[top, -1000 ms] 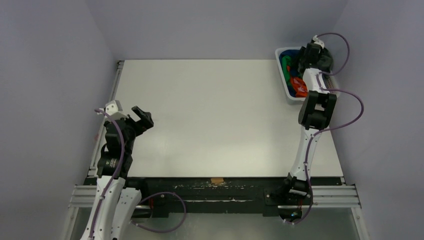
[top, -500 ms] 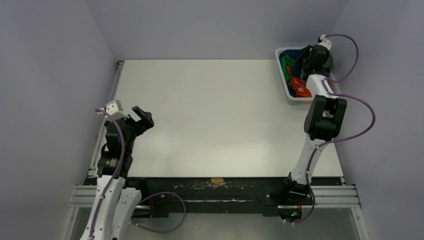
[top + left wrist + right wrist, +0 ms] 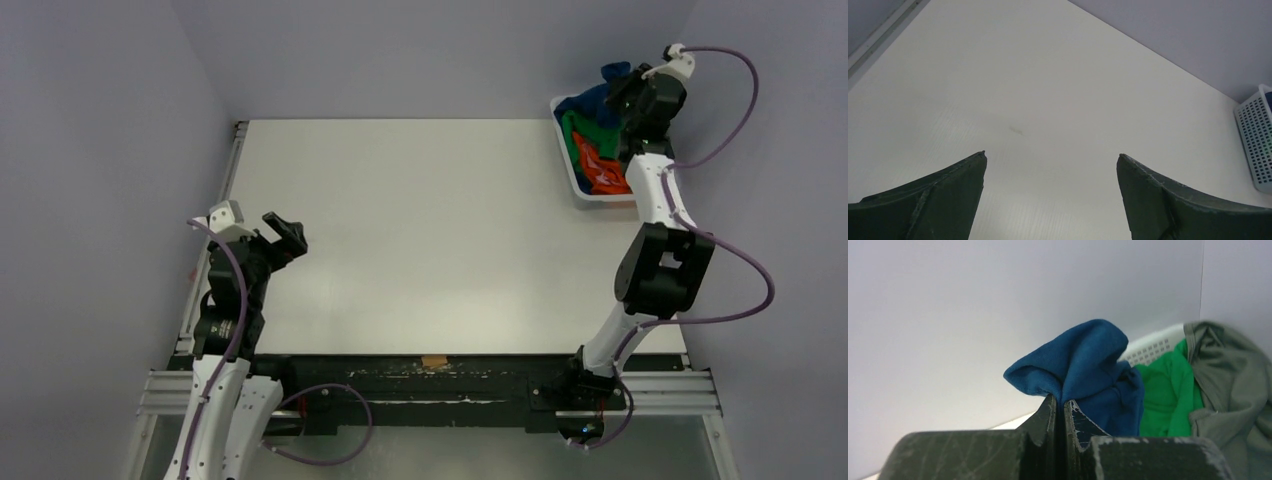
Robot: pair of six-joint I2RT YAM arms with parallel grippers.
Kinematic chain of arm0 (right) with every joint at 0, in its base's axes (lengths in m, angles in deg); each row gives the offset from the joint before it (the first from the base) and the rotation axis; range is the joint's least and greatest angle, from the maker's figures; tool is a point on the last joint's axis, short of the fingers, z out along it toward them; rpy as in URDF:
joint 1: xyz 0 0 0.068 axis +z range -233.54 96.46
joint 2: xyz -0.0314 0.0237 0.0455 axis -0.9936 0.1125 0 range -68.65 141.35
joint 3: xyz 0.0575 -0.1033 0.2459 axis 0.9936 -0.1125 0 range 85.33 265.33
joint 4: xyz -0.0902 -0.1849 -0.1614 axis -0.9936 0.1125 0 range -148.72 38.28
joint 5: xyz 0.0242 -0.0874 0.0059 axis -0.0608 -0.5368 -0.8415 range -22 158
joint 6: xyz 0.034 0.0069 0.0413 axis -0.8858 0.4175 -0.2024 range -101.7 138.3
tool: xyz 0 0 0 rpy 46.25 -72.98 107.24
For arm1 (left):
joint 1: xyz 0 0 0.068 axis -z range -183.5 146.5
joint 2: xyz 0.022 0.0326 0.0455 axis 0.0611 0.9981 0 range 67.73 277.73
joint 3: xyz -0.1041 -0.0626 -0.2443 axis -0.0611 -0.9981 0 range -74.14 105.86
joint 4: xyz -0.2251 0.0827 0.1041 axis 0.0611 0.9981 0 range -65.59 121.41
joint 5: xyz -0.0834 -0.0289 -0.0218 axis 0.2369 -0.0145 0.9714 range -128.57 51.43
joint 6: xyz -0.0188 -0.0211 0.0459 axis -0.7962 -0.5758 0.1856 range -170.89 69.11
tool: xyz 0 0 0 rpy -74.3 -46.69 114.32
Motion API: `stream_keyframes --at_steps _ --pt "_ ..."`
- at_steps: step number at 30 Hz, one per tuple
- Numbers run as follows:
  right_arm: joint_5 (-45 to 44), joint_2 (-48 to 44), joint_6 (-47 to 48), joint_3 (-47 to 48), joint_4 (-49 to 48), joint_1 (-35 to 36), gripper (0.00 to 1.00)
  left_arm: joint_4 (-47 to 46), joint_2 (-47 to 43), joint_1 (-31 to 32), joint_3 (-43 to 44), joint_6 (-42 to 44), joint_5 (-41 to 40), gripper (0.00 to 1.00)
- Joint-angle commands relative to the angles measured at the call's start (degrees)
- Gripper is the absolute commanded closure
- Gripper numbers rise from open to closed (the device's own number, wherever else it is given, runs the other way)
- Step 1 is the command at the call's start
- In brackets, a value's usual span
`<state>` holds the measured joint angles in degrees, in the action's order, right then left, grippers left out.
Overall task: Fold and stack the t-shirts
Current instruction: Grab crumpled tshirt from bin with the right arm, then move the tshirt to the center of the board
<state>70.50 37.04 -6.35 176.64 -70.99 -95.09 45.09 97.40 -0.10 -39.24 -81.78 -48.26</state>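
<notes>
My right gripper (image 3: 628, 82) is shut on the navy blue t-shirt (image 3: 604, 96) and holds a pinched fold of it above the white basket (image 3: 565, 160) at the far right corner. In the right wrist view the blue cloth (image 3: 1083, 372) bulges out above the closed gripper (image 3: 1062, 402). A green t-shirt (image 3: 1168, 397) and a grey t-shirt (image 3: 1233, 385) lie in the basket behind it. The green shirt (image 3: 574, 128) and an orange shirt (image 3: 600, 172) show in the basket from above. My left gripper (image 3: 287, 232) is open and empty over the table's left side, shown wide in its wrist view (image 3: 1050, 157).
The white table (image 3: 430, 230) spans the middle. The basket's slotted wall (image 3: 1255, 140) shows at the right edge of the left wrist view. Grey walls close in on the left, back and right. A metal rail (image 3: 430, 385) runs along the near edge.
My right arm has risen and drawn back, lifting the blue shirt up out of the basket. The left arm has not moved.
</notes>
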Motion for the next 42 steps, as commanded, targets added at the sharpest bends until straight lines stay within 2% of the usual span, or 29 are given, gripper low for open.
stream_keyframes --at_steps 1,7,13,19,25,28,32,35,38,42 --pt "0.49 -9.03 0.04 4.59 -4.71 0.47 1.00 -1.34 -1.33 -0.15 0.23 -0.17 0.94 0.01" --pt "7.87 -11.99 -5.65 14.68 -5.76 0.90 1.00 -1.11 -1.72 -0.15 0.26 -0.54 1.94 0.00" --pt "17.55 -8.80 -11.16 29.41 -5.39 4.69 1.00 -0.44 -2.66 -0.11 0.53 -0.70 2.11 0.00" --pt "20.25 -3.67 -9.17 43.52 -2.16 13.75 1.00 0.83 -3.78 -0.14 0.76 -0.55 2.05 0.00" --pt "20.96 1.72 -15.25 51.47 -5.17 21.98 1.00 1.55 -3.49 -0.14 1.14 -1.13 3.08 0.00" --pt "20.92 3.10 -14.56 53.41 -6.60 29.34 1.00 1.67 -3.30 -0.15 1.29 -1.32 3.62 0.00" --pt "20.18 0.47 -8.52 49.39 -5.84 37.38 1.00 3.21 -3.56 -0.15 1.63 -2.34 3.98 0.00" --pt "18.59 -3.83 -6.49 42.02 -1.88 38.78 1.00 6.19 -3.78 -0.15 2.47 -3.25 3.50 0.00" --pt "12.01 -13.09 -0.59 28.01 2.89 38.48 1.00 10.10 -4.40 -0.14 3.28 -4.46 3.10 0.00" --pt "-3.03 -29.05 6.88 1.42 10.38 37.69 1.00 13.23 -5.80 -0.10 2.88 -6.02 4.91 0.00"
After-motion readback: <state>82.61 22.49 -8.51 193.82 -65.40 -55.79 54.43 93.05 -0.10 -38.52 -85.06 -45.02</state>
